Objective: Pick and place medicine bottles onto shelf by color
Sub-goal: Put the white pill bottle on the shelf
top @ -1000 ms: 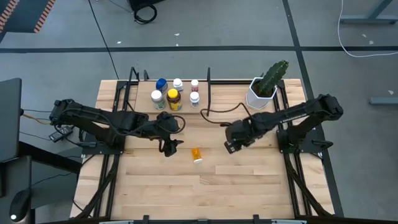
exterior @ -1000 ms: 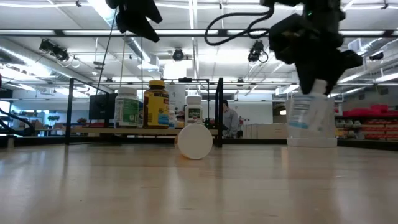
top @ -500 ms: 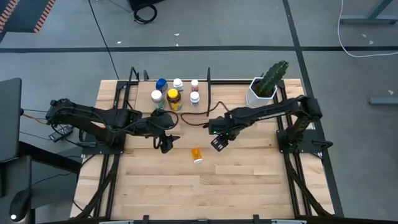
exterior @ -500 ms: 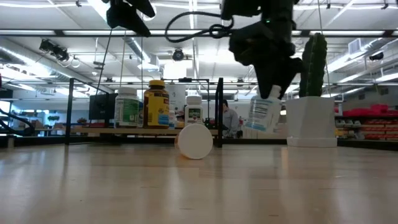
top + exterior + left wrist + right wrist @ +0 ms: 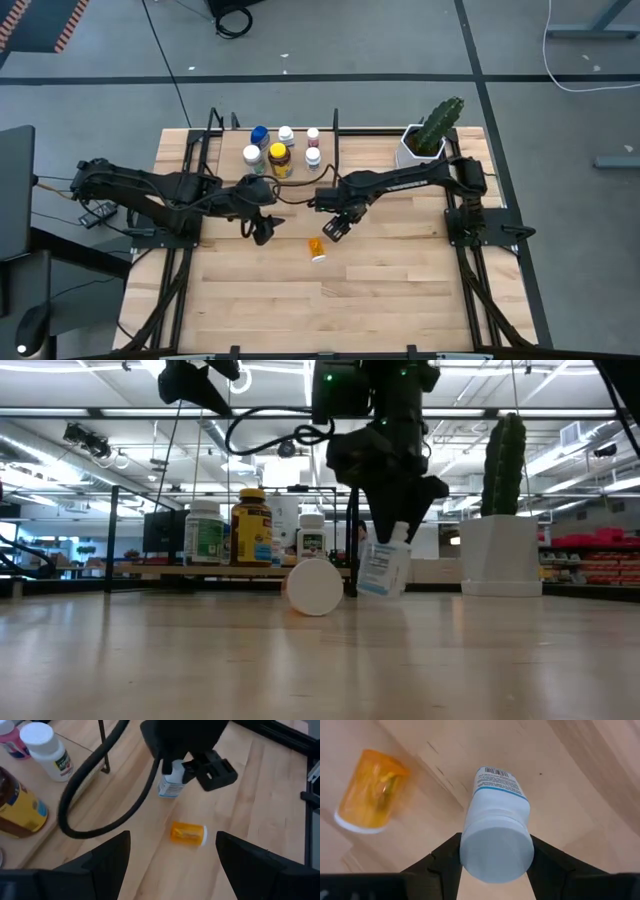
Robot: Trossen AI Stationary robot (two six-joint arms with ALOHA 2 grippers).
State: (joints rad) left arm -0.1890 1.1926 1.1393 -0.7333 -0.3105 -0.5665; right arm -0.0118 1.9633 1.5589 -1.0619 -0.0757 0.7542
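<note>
My right gripper (image 5: 338,222) is shut on a white medicine bottle with a blue-striped label (image 5: 497,815), low over the middle of the table. A small orange bottle (image 5: 316,247) lies on its side on the table just in front of it, its white cap (image 5: 314,587) toward the near edge. My left gripper (image 5: 262,228) hangs open to the left of both, higher up, with nothing between its fingers (image 5: 110,860). The shelf (image 5: 228,165) at the far edge carries several standing bottles, among them a yellow-lidded one (image 5: 279,158) and a blue one (image 5: 260,135). My right gripper pinches the white bottle's capped top end (image 5: 496,847) between its two fingers (image 5: 446,856), one on each side of the cap. The fingers come from above, pointing down. The bottle (image 5: 383,565) hangs below them, tilted, its base a little above the table.
A white pot with a green cactus (image 5: 425,140) stands at the far right. Black rods (image 5: 335,130) frame the shelf, and a black cable (image 5: 300,195) loops over the table in front of it. Bare wood lies toward the near edge (image 5: 330,300).
My right gripper has carried the white bottle from in front of the cactus pot toward the table's left, sinking a little and rolling, so the bottle now hangs tilted beside the orange bottle. My left gripper has drawn back slightly toward the left.
</note>
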